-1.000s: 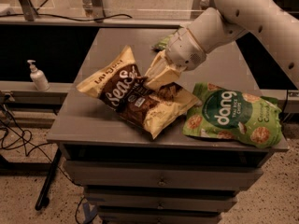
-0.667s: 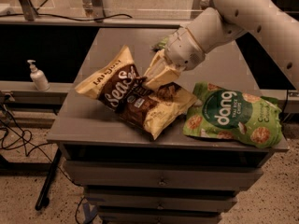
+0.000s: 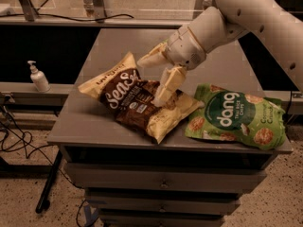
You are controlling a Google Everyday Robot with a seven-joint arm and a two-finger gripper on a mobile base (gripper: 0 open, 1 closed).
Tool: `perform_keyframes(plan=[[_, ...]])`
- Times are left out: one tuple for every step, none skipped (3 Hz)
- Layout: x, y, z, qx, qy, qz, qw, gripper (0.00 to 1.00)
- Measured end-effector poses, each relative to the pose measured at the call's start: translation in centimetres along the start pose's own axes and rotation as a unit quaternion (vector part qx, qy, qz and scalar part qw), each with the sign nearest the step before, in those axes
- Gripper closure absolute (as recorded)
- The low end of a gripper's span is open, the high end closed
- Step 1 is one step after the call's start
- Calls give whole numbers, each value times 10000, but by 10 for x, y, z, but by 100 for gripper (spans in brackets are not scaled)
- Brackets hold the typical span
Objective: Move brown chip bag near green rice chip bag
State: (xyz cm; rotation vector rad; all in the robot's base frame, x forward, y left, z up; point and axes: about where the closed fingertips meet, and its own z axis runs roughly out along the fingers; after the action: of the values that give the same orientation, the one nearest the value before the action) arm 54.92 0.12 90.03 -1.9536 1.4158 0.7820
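Note:
The brown chip bag (image 3: 135, 103) lies flat on the grey table (image 3: 118, 46), near its front edge, left of centre. The green rice chip bag (image 3: 234, 115) lies flat at the front right, its left edge close to the brown bag's pale yellow right end. My gripper (image 3: 150, 82) hangs over the brown bag's upper right part with its fingers spread wide. One finger (image 3: 147, 59) points left above the bag. The other finger (image 3: 165, 85) points down and rests on or just above the bag. It holds nothing.
A white pump bottle (image 3: 38, 77) stands on a lower ledge to the left. Drawers (image 3: 161, 183) sit under the table top. Cables trail on the floor at the left. A metal frame and glass stand behind the table.
The gripper's fingers have spread apart over the brown bag's upper edge. The bag has stayed flat in about the same place next to the green bag.

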Motion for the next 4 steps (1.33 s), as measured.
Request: perform_keyframes(plan=[[-1, -1, -1, 54, 2, -27, 10000, 0], [-2, -7, -6, 341, 97, 133, 9993, 0], [-6, -18, -24, 984, 256, 530, 9934, 0], [-7, -31, -58, 1827, 382, 978, 9776, 0]])
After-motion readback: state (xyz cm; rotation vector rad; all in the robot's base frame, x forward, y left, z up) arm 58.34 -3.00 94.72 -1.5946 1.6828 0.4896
